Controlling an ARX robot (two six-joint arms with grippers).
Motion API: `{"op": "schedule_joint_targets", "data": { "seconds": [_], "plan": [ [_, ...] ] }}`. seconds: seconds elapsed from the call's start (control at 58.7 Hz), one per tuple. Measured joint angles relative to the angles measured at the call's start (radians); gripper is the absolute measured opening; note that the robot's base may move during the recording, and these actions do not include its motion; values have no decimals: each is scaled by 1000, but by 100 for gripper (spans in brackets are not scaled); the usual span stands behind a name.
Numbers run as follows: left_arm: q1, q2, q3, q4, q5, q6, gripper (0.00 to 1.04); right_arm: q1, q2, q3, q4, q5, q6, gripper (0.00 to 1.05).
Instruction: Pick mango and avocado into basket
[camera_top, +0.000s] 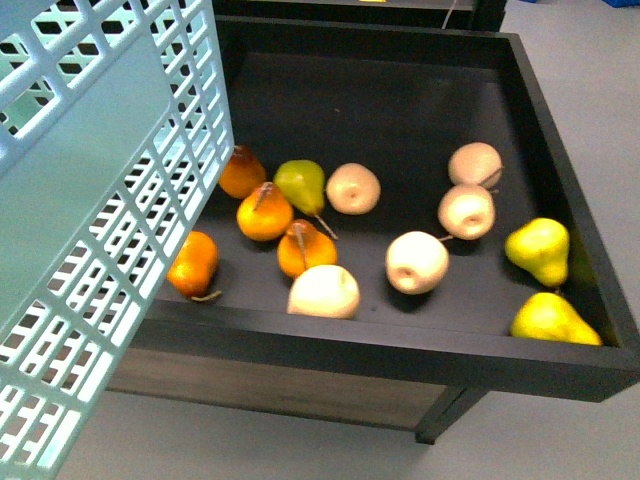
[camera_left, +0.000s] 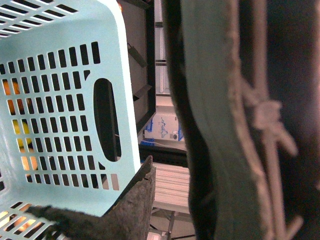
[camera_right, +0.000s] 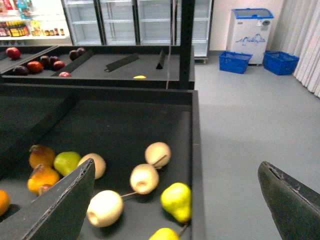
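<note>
Basket (camera_top: 85, 190) tilted at left, overlapping black bin (camera_top: 380, 352) holding loose fruit (camera_top: 417, 262).

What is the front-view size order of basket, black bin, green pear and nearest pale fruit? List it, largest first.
1. black bin
2. basket, close to the camera and cropped
3. nearest pale fruit
4. green pear, slightly smaller but farther back, so unsure
</note>
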Motion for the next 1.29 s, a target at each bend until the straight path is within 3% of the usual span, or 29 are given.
{"op": "schedule_joint_targets", "data": {
  "seconds": [1.294],
  "plan": [
    [1,0,0,0,0,3,28,0,0,0,0,-2,0,96]
  ]
}}
